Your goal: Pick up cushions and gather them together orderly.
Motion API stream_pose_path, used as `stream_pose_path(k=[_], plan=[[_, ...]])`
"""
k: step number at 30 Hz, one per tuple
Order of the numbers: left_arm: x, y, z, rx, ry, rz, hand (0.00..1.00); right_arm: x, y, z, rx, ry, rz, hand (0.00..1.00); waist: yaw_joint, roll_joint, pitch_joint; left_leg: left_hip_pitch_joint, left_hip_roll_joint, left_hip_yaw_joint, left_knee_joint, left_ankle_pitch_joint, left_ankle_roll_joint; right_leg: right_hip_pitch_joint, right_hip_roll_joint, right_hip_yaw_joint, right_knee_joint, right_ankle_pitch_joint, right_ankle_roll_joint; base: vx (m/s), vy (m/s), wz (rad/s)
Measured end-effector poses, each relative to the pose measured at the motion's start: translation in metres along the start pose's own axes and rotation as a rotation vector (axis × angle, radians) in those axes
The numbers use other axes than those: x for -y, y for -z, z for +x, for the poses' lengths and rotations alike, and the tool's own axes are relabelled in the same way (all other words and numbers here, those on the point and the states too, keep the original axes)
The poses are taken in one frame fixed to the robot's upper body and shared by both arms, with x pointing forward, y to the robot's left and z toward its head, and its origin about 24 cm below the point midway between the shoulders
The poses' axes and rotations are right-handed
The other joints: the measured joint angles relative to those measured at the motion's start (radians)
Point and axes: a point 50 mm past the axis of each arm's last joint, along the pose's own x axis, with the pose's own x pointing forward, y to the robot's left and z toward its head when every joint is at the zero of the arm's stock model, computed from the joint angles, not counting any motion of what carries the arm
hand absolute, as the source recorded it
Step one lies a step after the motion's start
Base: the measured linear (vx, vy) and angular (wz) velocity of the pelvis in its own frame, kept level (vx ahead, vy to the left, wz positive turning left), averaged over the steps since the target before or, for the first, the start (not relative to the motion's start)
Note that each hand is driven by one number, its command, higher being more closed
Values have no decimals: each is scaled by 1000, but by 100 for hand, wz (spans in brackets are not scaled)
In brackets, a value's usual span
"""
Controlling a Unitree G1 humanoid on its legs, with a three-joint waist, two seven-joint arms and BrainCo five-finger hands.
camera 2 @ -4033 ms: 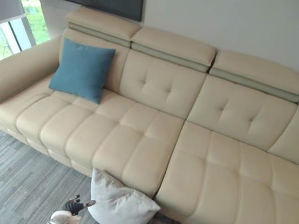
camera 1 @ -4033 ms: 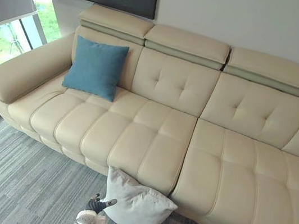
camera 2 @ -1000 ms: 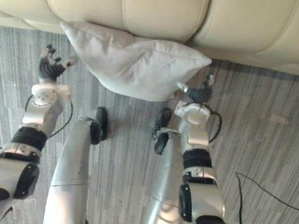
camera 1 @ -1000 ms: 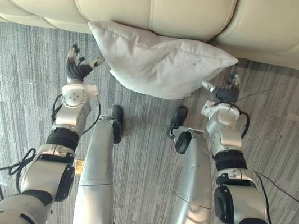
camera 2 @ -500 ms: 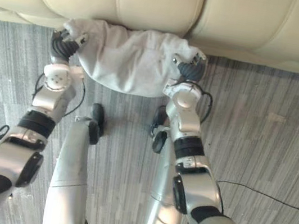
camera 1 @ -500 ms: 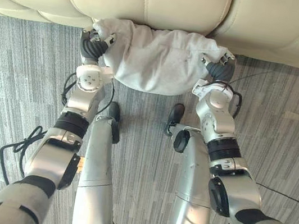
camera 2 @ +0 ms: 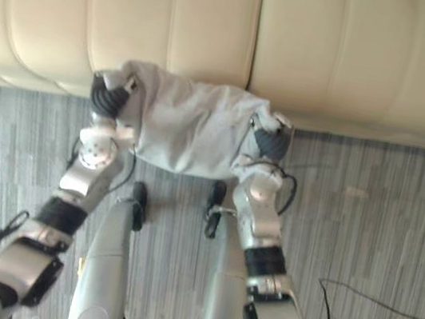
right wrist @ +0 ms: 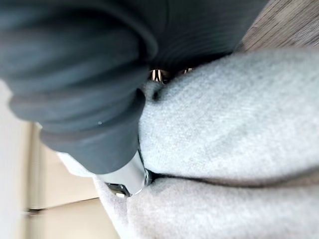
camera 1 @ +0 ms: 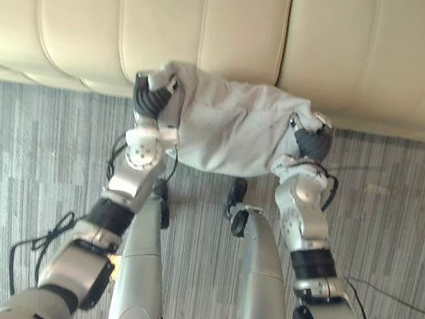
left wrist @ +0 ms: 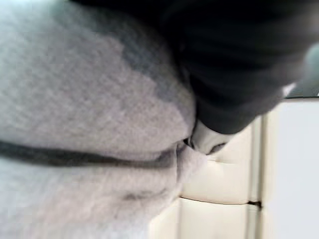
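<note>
The cushion point(camera 1: 229, 130) is held between the two hands, bunched and sagging in the middle. The left hand point(camera 1: 151, 99) grips its left end, with the fingers point(camera 1: 162, 81) curled over the top corner. The right hand point(camera 1: 311, 140) grips the right end the same way, its fingers closed into the cloth. In the left wrist view, a silver fingertip point(left wrist: 204, 142) presses into a fold of the fabric. In the right wrist view, another finger point(right wrist: 127, 177) is dug into a crease.

Just past both hands is the sofa point(camera 1: 240, 34). Its rounded front edge runs across behind the cushion, and the cushion's far edge overlaps that edge in the head views. I cannot tell whether the two are touching. Beyond the front edge the seat stretches bare to both sides of the hands, split by seams into padded sections.

Below the hands and out to either side is the grey striped floor point(camera 1: 28, 146). The cushion's near edge hangs over it, between the forearms.
</note>
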Motion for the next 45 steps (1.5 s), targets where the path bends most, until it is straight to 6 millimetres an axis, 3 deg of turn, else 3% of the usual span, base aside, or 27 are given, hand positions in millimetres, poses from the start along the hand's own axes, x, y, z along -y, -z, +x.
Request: stream_pose_path(k=[2,4,7,9,15,20,23,24,25,26,27,28,29,30,31,32,33,35,36,37,39,40,41,42,43,44,45], plan=[[0,11,-20,-44,-13,-50,100,8,-1,-13,12,10,2,100,13,-1,-9,94,-6,17,-67,14,-1,83,-2,-1,-46,1,3,162,13,5],[-10,35,-54,-145,-52,-66,100,18,12,-36,-26,23,-11,100,16,0,-104,168,-16,26,-159,35,-8,144,0,-2,-115,10,12,205,-2,3],[-18,49,-79,-219,-69,-71,100,28,25,-55,-73,11,-59,100,16,1,-159,265,-24,39,-244,53,-10,225,2,-1,-169,13,16,223,-10,0],[-27,63,-106,-295,-60,-41,100,45,42,-77,-147,13,-142,100,14,7,-250,349,-29,50,-340,70,-10,292,10,5,-240,18,23,206,-1,-7],[-40,80,-141,-410,-16,2,100,69,63,-106,-265,-22,-267,100,4,29,-345,512,-35,119,-487,93,-4,414,32,56,-368,59,41,151,33,-26],[-48,87,-159,-472,-2,18,100,76,69,-119,-310,-48,-312,100,-6,19,-398,585,-35,138,-513,86,6,480,42,82,-405,64,45,64,43,-16],[-51,87,-165,-486,-2,20,100,72,69,-126,-313,-79,-332,100,-3,20,-399,580,2,139,-403,38,14,507,57,85,-377,18,36,-2,4,-1],[-52,87,-166,-489,-4,21,100,72,69,-128,-317,-83,-333,100,-1,18,-398,566,5,135,-353,29,29,512,59,85,-369,7,38,-91,-36,0],[-53,88,-170,-498,-10,22,100,73,69,-131,-325,-81,-331,100,2,21,-400,494,23,96,-160,21,79,527,68,80,-358,-7,28,-106,-55,-10],[-54,88,-172,-504,-15,17,100,75,65,-134,-319,-80,-335,100,7,43,-411,428,38,53,-34,48,128,555,94,85,-406,-9,23,-84,-75,-12],[-53,88,-173,-509,-17,16,100,76,65,-134,-317,-81,-336,100,8,58,-421,407,47,35,-17,62,151,574,113,88,-437,-7,19,74,-77,-41],[-55,83,-173,-489,-28,4,100,70,60,-129,-287,-89,-318,100,28,96,-438,351,97,21,57,73,164,511,160,70,-244,-89,-52,106,-65,-31],[-58,76,-170,-458,-24,10,100,65,57,-130,-276,-89,-290,100,26,61,-431,318,79,15,134,96,168,507,148,64,-117,-149,-74,111,-159,-29],[-61,75,-173,-461,-30,13,100,60,55,-129,-267,-96,-270,100,25,30,-422,304,46,-21,205,28,115,539,137,92,-113,-243,-67,-38,-96,-10],[-59,78,-180,-501,-45,1,100,62,56,-129,-274,-105,-280,100,32,47,-441,316,5,-52,159,-47,82,540,149,114,-127,-244,-80,21,-35,-16],[-59,79,-182,-508,-48,-1,100,61,54,-126,-262,-111,-278,100,36,48,-441,312,-36,-51,104,-97,60,539,148,138,-139,-237,-91,12,68,-20],[-59,79,-182,-510,-48,-2,100,59,54,-124,-253,-116,-275,100,37,49,-440,305,-66,-53,66,-118,48,537,148,152,-152,-231,-93,113,37,-14],[-59,79,-183,-516,-52,-4,100,54,52,-119,-236,-129,-270,100,53,47,-444,328,-154,-54,-162,-100,50,540,138,200,-213,-202,-75,136,56,-63],[-62,78,-185,-517,-55,5,100,51,55,-120,-250,-136,-264,100,77,35,-446,368,-170,-52,-220,-39,86,549,140,237,-214,-207,-59,180,116,-94],[-64,78,-186,-521,-54,12,100,51,58,-122,-266,-138,-266,100,81,22,-451,386,-172,-34,-237,-37,89,557,138,258,-215,-210,-53,297,150,-85],[-66,78,-190,-531,-59,20,100,50,63,-130,-304,-156,-277,100,82,-4,-473,456,-168,55,-267,-38,103,568,114,283,-165,-194,40,338,124,-76],[-67,78,-190,-531,-59,21,100,50,63,-131,-306,-157,-274,100,82,-6,-473,472,-165,78,-271,-38,103,555,109,275,-124,-193,67,262,101,-86],[-67,78,-190,-531,-58,23,100,49,65,-131,-312,-159,-275,100,82,-6,-473,520,-165,106,-290,-41,109,524,99,257,-21,-181,130,241,87,-71],[-67,78,-190,-530,-57,25,100,50,69,-132,-322,-164,-295,100,76,-3,-470,588,-165,124,-328,-46,119,489,81,206,99,-173,139,251,73,-57],[-67,78,-190,-531,-56,25,100,51,71,-132,-333,-163,-302,100,69,-2,-470,613,-164,124,-343,-47,120,478,70,180,147,-179,127,242,36,-24],[-67,78,-189,-527,-52,31,100,54,78,-133,-358,-157,-317,100,53,7,-472,650,-150,122,-366,-48,122,450,49,123,201,-203,81,213,-10,1],[-66,77,-186,-511,-42,42,100,56,81,-134,-374,-157,-325,100,44,3,-475,663,-131,113,-380,-49,122,421,37,80,181,-214,60,201,-34,8]])
